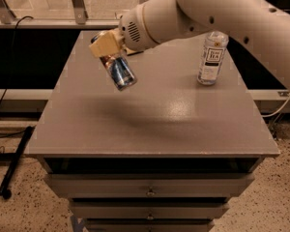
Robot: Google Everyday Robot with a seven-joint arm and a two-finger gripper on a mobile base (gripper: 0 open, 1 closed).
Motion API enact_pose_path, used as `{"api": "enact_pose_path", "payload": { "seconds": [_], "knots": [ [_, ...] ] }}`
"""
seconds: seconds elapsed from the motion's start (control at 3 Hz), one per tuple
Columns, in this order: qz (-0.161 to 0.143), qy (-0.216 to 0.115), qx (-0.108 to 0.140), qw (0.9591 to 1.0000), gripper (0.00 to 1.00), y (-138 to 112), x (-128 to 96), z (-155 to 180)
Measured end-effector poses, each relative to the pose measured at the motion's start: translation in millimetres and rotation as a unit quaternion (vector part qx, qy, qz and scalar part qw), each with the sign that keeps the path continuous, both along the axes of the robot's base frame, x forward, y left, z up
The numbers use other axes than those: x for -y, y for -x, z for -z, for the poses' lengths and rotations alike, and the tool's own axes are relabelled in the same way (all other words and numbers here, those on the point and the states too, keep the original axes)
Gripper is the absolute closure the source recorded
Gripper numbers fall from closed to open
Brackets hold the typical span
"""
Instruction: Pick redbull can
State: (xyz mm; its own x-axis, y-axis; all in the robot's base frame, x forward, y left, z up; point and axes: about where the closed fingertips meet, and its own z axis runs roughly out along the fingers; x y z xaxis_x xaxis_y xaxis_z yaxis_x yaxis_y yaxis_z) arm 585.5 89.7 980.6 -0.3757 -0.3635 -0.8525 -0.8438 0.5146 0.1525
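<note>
I see a grey table (183, 124) over drawers (150, 185), speckled floor (19, 211) below. My gripper (108, 52) is clamped on the redbull can (120, 72), tilted and seemingly off the surface toward the left edge; a bottle (212, 52) stands well apart.

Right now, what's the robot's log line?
gripper: over table, back left | holding: redbull can, tilted, airborne | bottle: upright, back right

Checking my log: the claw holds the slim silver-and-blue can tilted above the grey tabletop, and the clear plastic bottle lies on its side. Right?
No: the camera view shows the clear plastic bottle standing upright. The claw does hold the slim silver-and-blue can tilted above the grey tabletop.
</note>
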Motion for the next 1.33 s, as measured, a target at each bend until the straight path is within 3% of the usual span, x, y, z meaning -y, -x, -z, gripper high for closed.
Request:
{"api": "enact_pose_path", "payload": {
  "seconds": [0.33,0.67,1.0,1.33],
  "knots": [
    [0.002,-0.002,-0.005,1.0000,1.00,0,-2,0],
    [-0.003,-0.054,0.035,0.9980,1.00,0,-2,-2],
    [-0.001,-0.114,0.090,0.9894,1.00,4,9,-3],
    [0.008,-0.171,0.127,0.9770,1.00,6,32,6]
  ]
}}
